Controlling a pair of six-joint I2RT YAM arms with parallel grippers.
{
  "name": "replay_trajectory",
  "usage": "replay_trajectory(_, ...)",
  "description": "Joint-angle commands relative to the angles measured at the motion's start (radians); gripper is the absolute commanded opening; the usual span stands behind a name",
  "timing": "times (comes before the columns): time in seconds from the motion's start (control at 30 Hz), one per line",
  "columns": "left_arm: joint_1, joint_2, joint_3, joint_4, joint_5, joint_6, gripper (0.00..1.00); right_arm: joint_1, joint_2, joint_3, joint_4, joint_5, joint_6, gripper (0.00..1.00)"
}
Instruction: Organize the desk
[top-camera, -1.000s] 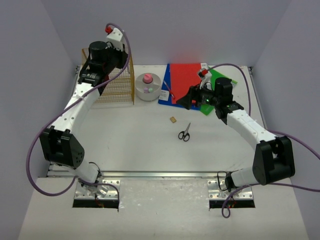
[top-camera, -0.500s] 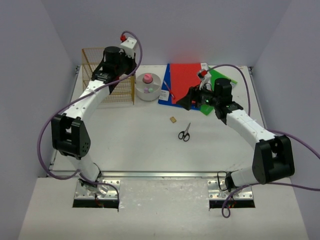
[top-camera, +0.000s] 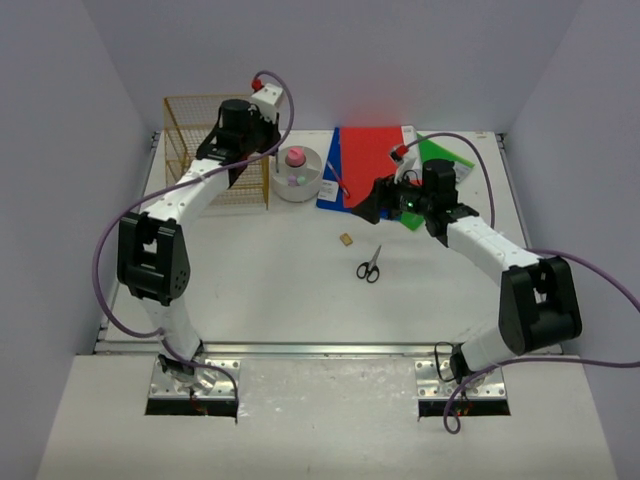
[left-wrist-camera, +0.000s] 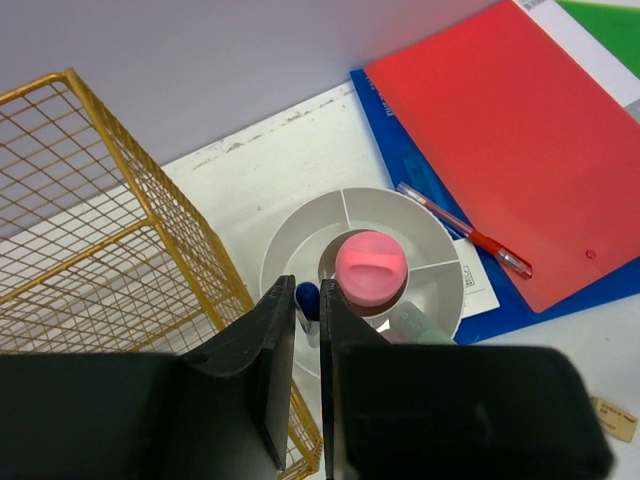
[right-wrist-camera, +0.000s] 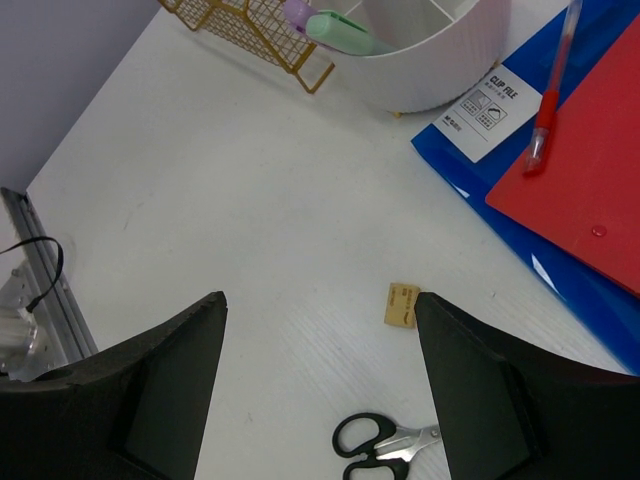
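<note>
White tub (left-wrist-camera: 390, 212): pink cap (left-wrist-camera: 371, 267), perhaps green marker (right-wrist-camera: 345, 33); left gripper (left-wrist-camera: 307, 296) closed on a blue-ended pen, right gripper (right-wrist-camera: 320, 308) spread, empty.

I am looking down at the white desk (top-camera: 260, 290), its metal rail (top-camera: 320, 350) running along the near edge. A gold wire rack (top-camera: 185, 130) is standing at the far left, with a round white organiser (top-camera: 282, 188) sitting just beside it. A blue folder (right-wrist-camera: 470, 182) and a green folder (top-camera: 443, 153) are lying at the far right. Black-handled scissors (top-camera: 369, 265) and a small tan tag (top-camera: 346, 239) are lying near the middle, close together but apart.
</note>
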Motion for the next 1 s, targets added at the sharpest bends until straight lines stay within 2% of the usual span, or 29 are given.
replay_trajectory(0.0,-0.010,0.017,-0.025,0.127,0.030,-0.006,0.00,-0.006,0.012,0.041,0.022,0.025,-0.025,0.77)
replay_trajectory(0.3,-0.010,-0.050,-0.269,0.429,0.114,-0.009,0.02,-0.007,0.079,0.143,-0.094,0.080,-0.027,0.72)
replay_trajectory(0.67,-0.013,-0.170,-0.535,0.635,0.099,0.088,0.05,-0.007,0.130,0.234,-0.121,0.154,-0.018,0.72)
replay_trajectory(0.73,-0.015,-0.174,-0.547,0.639,0.080,0.102,0.11,-0.007,0.154,0.251,-0.127,0.159,-0.013,0.72)
replay_trajectory(0.77,-0.015,-0.175,-0.550,0.637,0.074,0.108,0.17,-0.007,0.167,0.265,-0.132,0.163,-0.012,0.72)
replay_trajectory(0.87,-0.015,-0.179,-0.551,0.632,0.065,0.113,0.48,-0.007,0.214,0.321,-0.161,0.183,-0.012,0.70)
replay_trajectory(0.9,-0.015,-0.183,-0.550,0.631,0.062,0.110,0.54,-0.007,0.235,0.346,-0.176,0.196,-0.013,0.69)
replay_trajectory(0.97,-0.015,-0.197,-0.546,0.629,0.064,0.099,0.59,-0.006,0.284,0.407,-0.219,0.227,-0.019,0.67)
